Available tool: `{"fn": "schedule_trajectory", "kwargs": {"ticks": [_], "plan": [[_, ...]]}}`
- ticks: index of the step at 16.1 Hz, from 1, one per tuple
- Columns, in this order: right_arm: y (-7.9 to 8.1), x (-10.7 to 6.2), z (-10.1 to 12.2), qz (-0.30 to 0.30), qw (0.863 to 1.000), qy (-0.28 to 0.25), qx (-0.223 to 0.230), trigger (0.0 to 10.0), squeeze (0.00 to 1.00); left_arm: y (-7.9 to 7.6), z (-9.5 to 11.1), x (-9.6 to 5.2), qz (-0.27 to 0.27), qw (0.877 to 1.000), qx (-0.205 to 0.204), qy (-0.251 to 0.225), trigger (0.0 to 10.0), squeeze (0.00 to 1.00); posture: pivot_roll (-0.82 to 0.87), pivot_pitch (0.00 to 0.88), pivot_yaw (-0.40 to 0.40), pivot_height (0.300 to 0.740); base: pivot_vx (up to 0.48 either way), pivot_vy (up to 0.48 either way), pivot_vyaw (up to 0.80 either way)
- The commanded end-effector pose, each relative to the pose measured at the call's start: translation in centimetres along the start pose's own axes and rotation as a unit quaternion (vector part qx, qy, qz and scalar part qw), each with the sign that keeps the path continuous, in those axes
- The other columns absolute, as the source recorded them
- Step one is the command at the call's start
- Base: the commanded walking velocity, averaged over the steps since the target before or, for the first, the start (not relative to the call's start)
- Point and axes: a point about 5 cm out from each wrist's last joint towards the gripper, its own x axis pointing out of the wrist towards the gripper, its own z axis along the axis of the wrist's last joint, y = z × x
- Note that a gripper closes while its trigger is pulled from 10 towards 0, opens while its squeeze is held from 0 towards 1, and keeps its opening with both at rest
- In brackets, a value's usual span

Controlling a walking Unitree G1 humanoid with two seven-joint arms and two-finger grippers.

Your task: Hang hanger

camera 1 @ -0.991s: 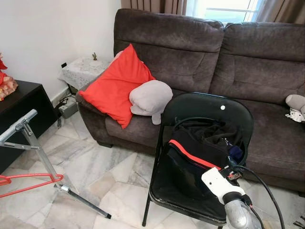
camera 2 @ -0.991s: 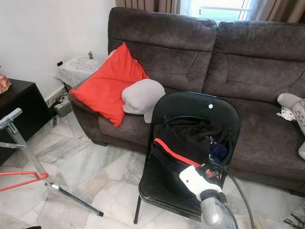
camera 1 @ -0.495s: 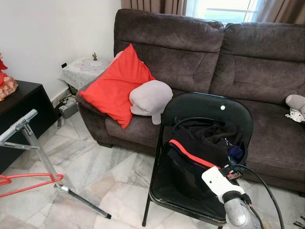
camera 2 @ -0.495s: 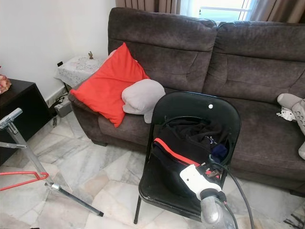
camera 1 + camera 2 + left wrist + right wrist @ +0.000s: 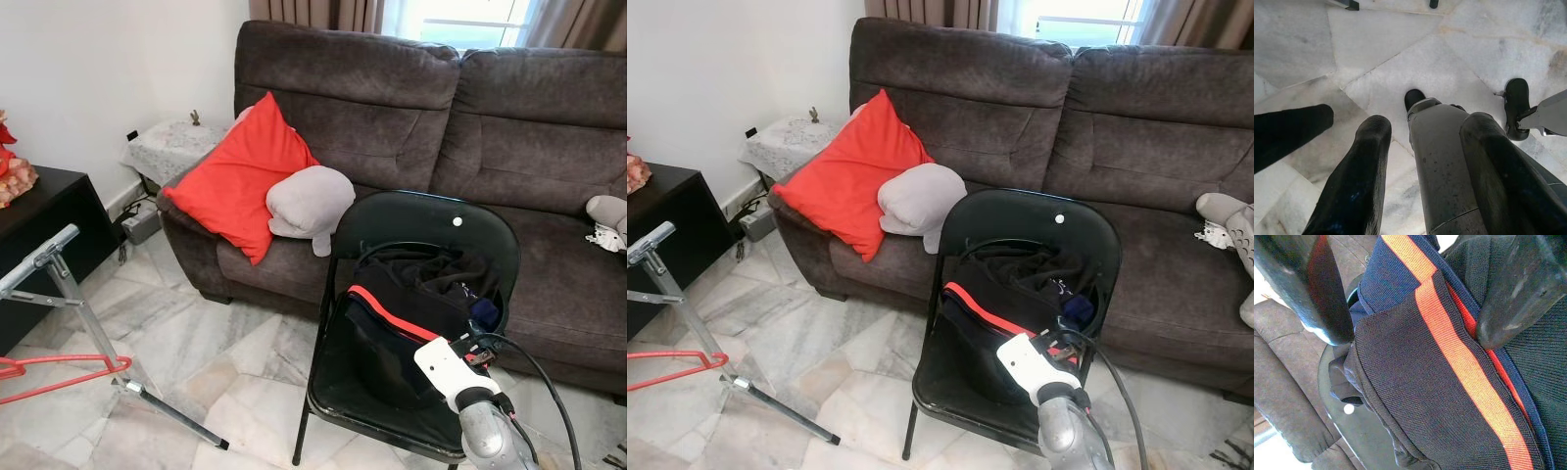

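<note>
**Reaching over the chair pile, hanger far off on the rack**

Looking through the head camera, I see my right gripper [image 5: 477, 345] poised at the dark garment [image 5: 411, 304] heaped on the black chair [image 5: 421, 220], while the red hanger [image 5: 59, 377] sits well apart at the metal rack [image 5: 69, 294]. Right wrist view: fingers [image 5: 1327, 293] spread, straddling the orange stripe [image 5: 1459, 352]. Left wrist view: left gripper [image 5: 1420, 161] hangs idle over marble floor [image 5: 1303, 44], jaws apart.

Just beyond the right gripper [image 5: 1410, 298], black-fingered on a white and silver wrist, lies a dark navy garment [image 5: 411, 313] with an orange-red stripe on a glossy black chair [image 5: 411, 220]. Farther off: brown sofa [image 5: 392, 98], red cushion [image 5: 240, 176], grey pillow [image 5: 309, 201], red hanger [image 5: 59, 377], white-grey marbled floor [image 5: 196, 343].
</note>
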Motion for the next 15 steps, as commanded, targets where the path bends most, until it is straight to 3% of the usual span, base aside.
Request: {"fn": "schedule_trajectory", "kwargs": {"ticks": [1, 7, 15], "plan": [[0.0, -0.2, -0.9, -0.005, 1.0, 0.021, 0.005, 10.0, 0.0, -0.5, -1.6, -0.2, -0.008, 0.999, -0.001, 0.032, 10.0, 0.0, -0.01, 0.029, 0.031, 0.74, 0.0, 0.0, 0.0], [-2.0, 0.2, 0.9, -0.077, 0.996, -0.031, 0.021, 10.0, 0.0, -0.5, -1.6, -0.2, -0.008, 0.999, 0.0, 0.032, 10.0, 0.0, -0.01, 0.028, 0.032, 0.74, 0.0, 0.0, 0.0], [-0.9, -0.1, 1.7, -0.046, 0.997, -0.057, 0.028, 10.0, 0.0, -0.5, -1.6, -0.2, -0.009, 0.999, 0.0, 0.033, 10.0, 0.0, -0.01, 0.029, 0.032, 0.74, 0.0, 0.0, 0.0]]}}
